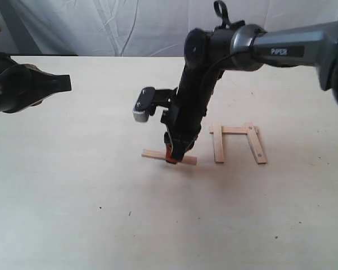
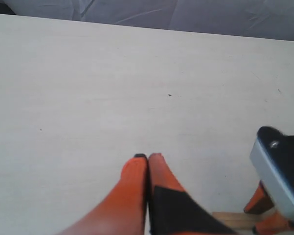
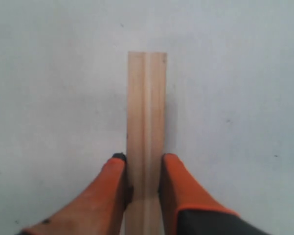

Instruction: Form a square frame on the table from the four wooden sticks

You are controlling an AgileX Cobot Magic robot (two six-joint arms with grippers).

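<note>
Three pale wooden sticks (image 1: pixel 237 130) lie at the right of the table (image 1: pixel 73 197) as an open three-sided shape: two side slats (image 1: pixel 217 147) (image 1: pixel 256 145) joined by a far crosspiece. The fourth stick (image 1: pixel 154 154) is held just above the table, apart to their left, roughly crosswise. My right gripper (image 1: pixel 174 159) holds it. In the right wrist view its orange fingers (image 3: pixel 110 191) press both long edges of this stick (image 3: pixel 147 112). My left gripper (image 2: pixel 147 157) hovers over bare table at the far left, its orange fingers pressed together on nothing.
A white cloth backdrop (image 1: pixel 129 25) hangs behind the table's far edge. The right arm's dark body (image 1: pixel 194 101) stands over the table's middle, and its grey wrist camera housing (image 2: pixel 279 166) shows at the edge of the left wrist view.
</note>
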